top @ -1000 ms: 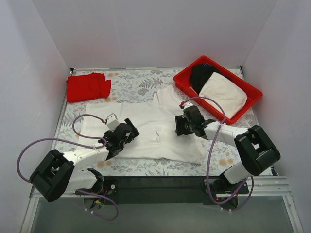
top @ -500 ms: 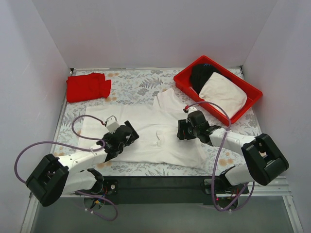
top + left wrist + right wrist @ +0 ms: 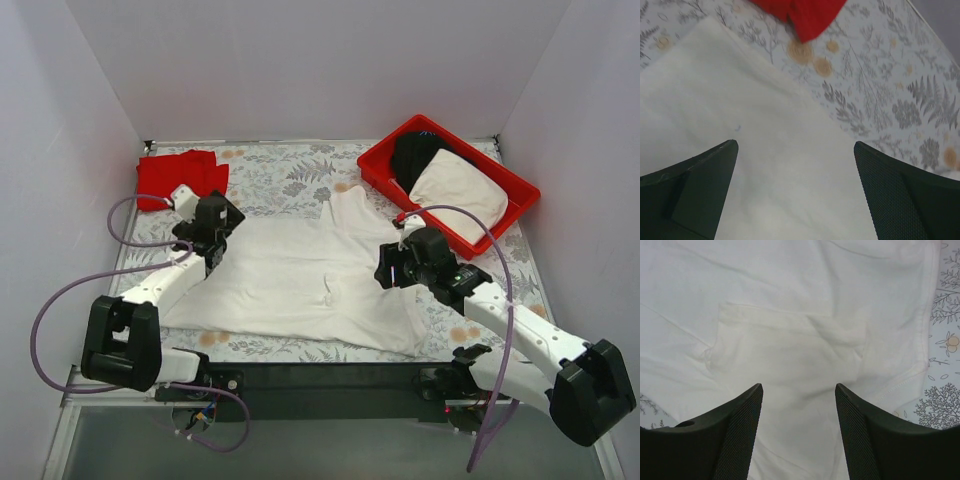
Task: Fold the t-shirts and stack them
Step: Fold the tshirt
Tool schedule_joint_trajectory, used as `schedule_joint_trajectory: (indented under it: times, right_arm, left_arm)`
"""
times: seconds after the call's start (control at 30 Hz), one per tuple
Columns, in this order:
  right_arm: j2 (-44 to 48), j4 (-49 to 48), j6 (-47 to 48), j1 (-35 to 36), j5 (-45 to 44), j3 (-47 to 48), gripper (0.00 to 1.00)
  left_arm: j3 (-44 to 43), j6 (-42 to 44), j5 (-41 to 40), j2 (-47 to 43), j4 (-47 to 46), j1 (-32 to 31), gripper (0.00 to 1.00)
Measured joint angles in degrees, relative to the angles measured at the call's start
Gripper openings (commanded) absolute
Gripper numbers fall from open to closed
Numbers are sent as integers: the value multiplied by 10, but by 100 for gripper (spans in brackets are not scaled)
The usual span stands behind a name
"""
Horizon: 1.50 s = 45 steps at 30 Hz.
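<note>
Top external: left gripper and right gripper hang, jaws apart, empty, above the spread white t-shirt (red t-shirt folded far-left).

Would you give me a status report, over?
Left gripper open, right gripper open, both empty. White t-shirt unfolded. Red t-shirt far left. No obstruction.

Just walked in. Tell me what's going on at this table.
Two robot arms are working on a white t-shirt spread out on the flowered table. The left gripper is open above the shirt's far left edge, and the right gripper is open above its right part. Neither holds any cloth. A red t-shirt lies folded in the far left corner. A red tray at the far right holds an off-white garment and a black garment.
</note>
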<state>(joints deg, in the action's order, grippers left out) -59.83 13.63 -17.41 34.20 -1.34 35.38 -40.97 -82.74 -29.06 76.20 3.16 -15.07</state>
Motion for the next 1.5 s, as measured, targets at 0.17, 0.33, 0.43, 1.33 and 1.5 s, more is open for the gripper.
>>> schedule_joint_trajectory:
  times: [0.17, 0.33, 0.43, 1.33, 1.5]
  right_arm:
    - [32, 3, 12, 0, 2, 1, 55]
    - [27, 5, 22, 0, 9, 1, 55]
    - [24, 5, 26, 0, 18, 0, 55]
    - [-12, -18, 26, 0, 42, -14, 55]
    - [-16, -18, 26, 0, 44, -15, 55]
  left_arm:
    - [-64, 31, 16, 64, -26, 112, 92]
    - [-131, 54, 35, 172, -46, 186, 89]
    - [-166, 65, 44, 228, -50, 206, 86]
    - [-222, 110, 94, 323, -41, 232, 46]
    - [-222, 117, 97, 323, -40, 232, 42]
